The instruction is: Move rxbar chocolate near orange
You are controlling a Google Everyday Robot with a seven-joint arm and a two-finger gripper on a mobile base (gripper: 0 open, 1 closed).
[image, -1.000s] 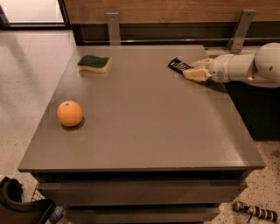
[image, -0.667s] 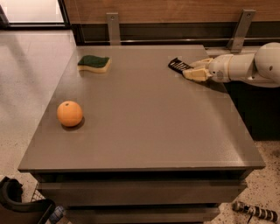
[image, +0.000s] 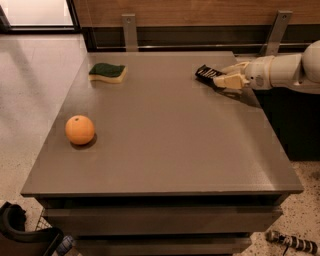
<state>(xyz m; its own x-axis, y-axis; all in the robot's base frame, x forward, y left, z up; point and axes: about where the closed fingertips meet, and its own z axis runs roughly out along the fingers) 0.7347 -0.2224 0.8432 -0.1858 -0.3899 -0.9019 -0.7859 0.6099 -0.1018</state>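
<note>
1. Camera view, overall: I'm looking down on a plain grey flat-topped table [image: 165, 150] w/ drawer-like fronts below its near edge. Pale speckled floor [image: 30, 100] runs along the left side, and a brown wood-panelled wall [image: 200, 10] sits behind.
2. Task item: the small flat black wrapped rxbar chocolate [image: 206, 73] w/ pale lettering rows is held just above the far right of the tabletop, near the back edge.
3. Gripper: the cream-coloured two-finger gripper [image: 224, 75] is at the bar's right end, low over the table and touching the wrapper. It's clamped on the bar.
4. Arm: the white rounded robot arm [image: 280, 71] comes in from the right edge, approx. level w/ the tabletop, pointing left.
5. Target: the round smooth orange fruit [image: 80, 130] w/ a small dark stem dot rests on the left side of the table, toward the front. It's well apart from the bar, diagonally across the top.
6. Other: a green-topped yellow sponge [image: 107, 72] lies flat at the far left, near the back edge, apart from both orange and bar.
</note>
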